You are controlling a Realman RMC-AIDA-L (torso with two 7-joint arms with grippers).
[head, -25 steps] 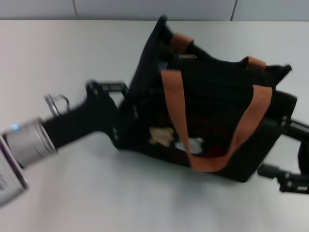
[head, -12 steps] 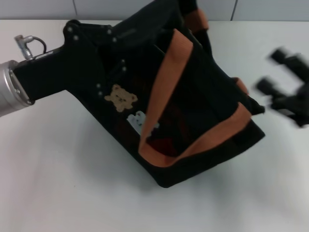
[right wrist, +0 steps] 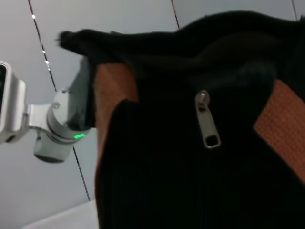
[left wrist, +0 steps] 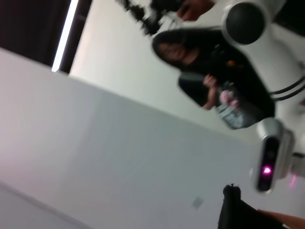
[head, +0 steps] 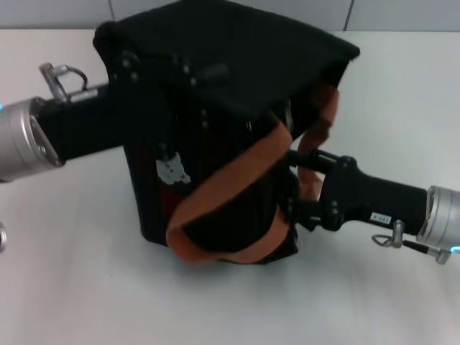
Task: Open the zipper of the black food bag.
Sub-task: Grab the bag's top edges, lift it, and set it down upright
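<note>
Standing upright now, black food bag (head: 215, 108), right gripper (head: 291, 190) newly against it, grip unclear.

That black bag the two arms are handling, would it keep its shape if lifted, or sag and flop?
The black food bag is fabric, so it probably sags: its top edge looks rumpled. Its orange-brown straps hang in loose loops, likely to swing. The silver pull tab dangles freely and may slip from a grip.

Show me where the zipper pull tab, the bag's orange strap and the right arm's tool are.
zipper pull tab (right wrist: 208, 125): right wrist view, on the silver tab's flat middle.
orange strap (head: 237, 176): head view, on the webbing crossing the black food bag (head: 215, 43) front.
right tool (head: 298, 188): head view, at its tip against the bag's side.
</note>
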